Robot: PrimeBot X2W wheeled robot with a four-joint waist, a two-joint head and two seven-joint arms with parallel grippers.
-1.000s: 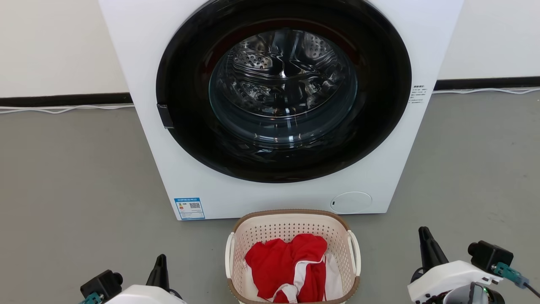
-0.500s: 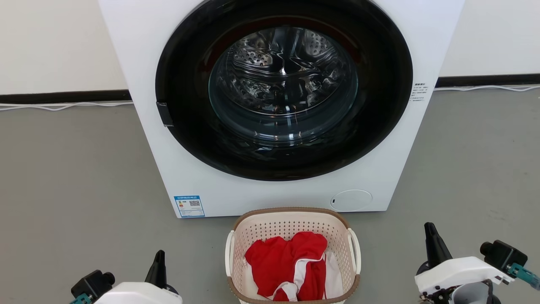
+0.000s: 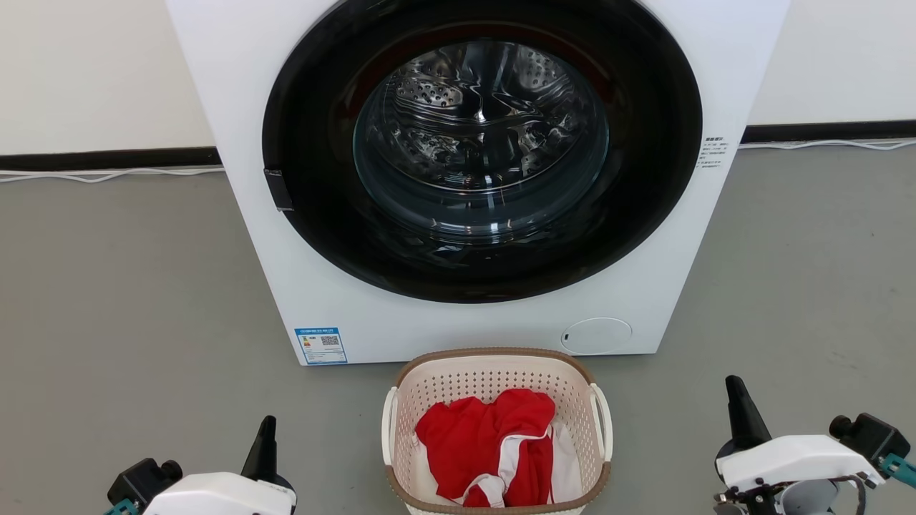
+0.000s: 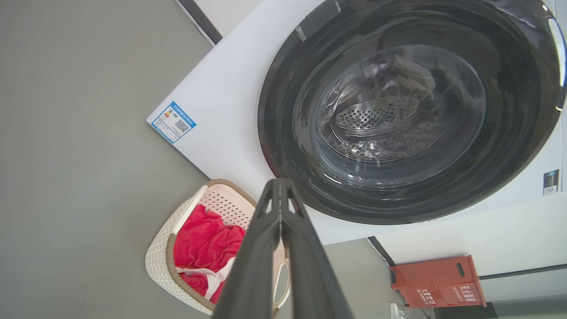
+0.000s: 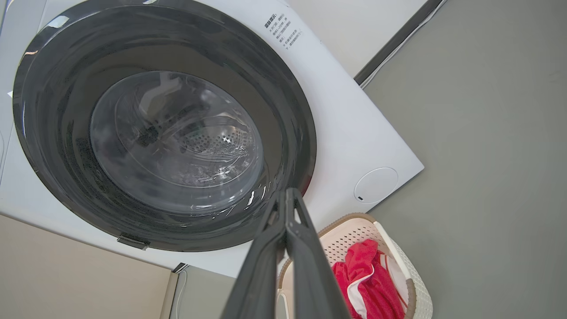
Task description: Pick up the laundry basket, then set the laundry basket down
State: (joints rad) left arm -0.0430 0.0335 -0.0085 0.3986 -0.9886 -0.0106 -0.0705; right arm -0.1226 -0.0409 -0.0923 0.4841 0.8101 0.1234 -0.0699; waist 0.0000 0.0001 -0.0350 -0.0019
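Both end effectors have slid outward from a second ago, and my head camera has shifted a little too. On the head view I see the laundry basket [image 3: 486, 379] standing upright on the grey floor [image 3: 129, 300], just in front of the washing machine [image 3: 300, 286] and below its round door. A red and white garment [image 3: 479, 443] is heaped inside the basket. The left end effector [image 3: 265, 429] and right end effector [image 3: 736, 390] flank the basket, each well apart from it.

On my left wrist view the fingers [image 4: 261, 248] are pressed together with nothing between them; the basket lies past them, lower left. An orange-red box [image 4: 438, 281] stands by the wall.

On my right wrist view the fingers [image 5: 305, 257] are likewise pinched closed and empty, with the basket at lower right.
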